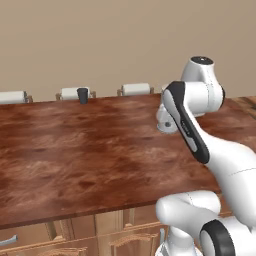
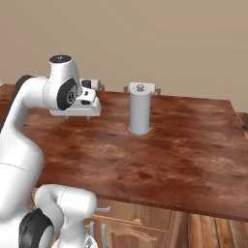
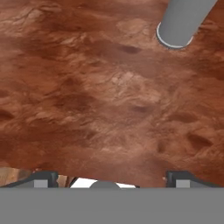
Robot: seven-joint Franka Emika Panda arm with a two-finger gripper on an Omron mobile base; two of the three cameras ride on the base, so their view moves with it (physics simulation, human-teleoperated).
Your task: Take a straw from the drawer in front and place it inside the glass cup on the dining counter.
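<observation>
Glass cup point(image 1: 82, 95), small, dark and tapered, is standing at the glossy wood-grain table's point(image 1: 75, 160) far edge. A tall grey paper towel cylinder point(image 2: 139, 109) is rising mid-table. The hand point(image 2: 77, 117) is hovering above, fingers spread wide, holding nothing.

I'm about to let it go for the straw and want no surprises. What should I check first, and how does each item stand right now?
1. End effector carries nothing: ok, fingers apart, nothing between them.
2. Glass cup upright on the dining counter: ok.
3. Drawer open: cannot tell.
4. Straw located: not ok.
5. Paper towel roll apart from the arm: ok.
</observation>
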